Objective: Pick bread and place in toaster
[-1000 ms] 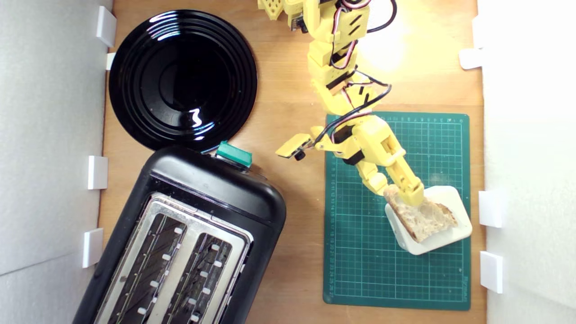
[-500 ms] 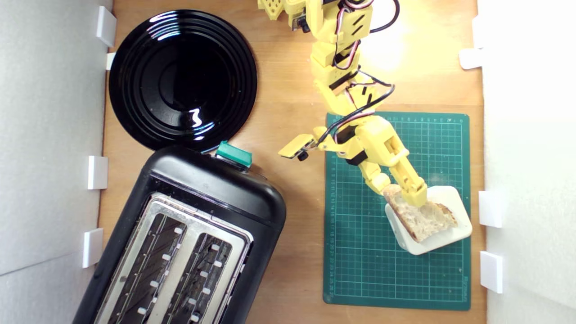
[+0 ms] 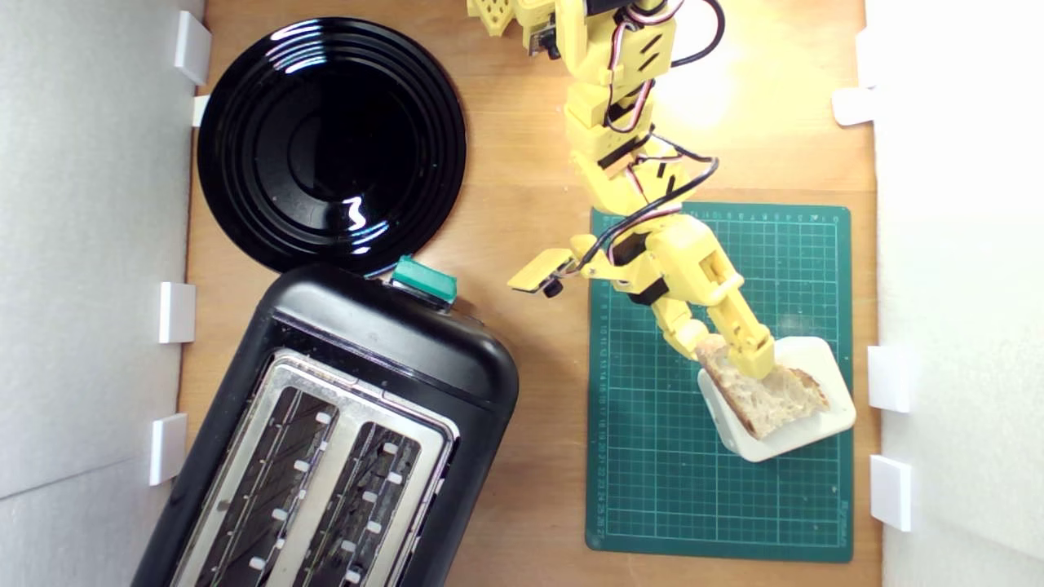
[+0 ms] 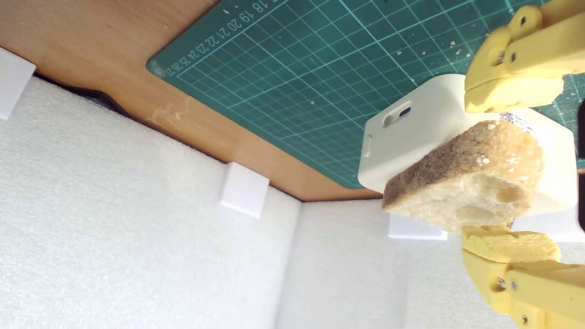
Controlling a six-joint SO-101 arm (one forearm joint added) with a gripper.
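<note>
Your gripper [image 4: 509, 171] is spread, 1 finger [image 4: 512, 93] either side of the bread [image 3: 763, 395], which lies on the white box [image 3: 824, 359], well apart from the toaster [image 3: 342, 432].

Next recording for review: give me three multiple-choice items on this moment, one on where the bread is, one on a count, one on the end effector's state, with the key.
1. Where is the triangular slice of rustic bread?
A. In a slot of the toaster
B. On the cream rounded-corner box on the green gridded cutting mat
C. On the round glossy black plate

2. How many slots does the large black toaster with the silver top plate have?
A. One
B. Two
C. Four

3. What is the yellow end effector doing?
A. Its jaws sit either side of the bread with a gap showing
B. Holding the bread over the toaster
C. Pressing the green lever knob

Key: 1 B, the exterior view shows it on the box. 2 B, two slots side by side. 3 A, the wrist view shows bread between the fingers.
</note>
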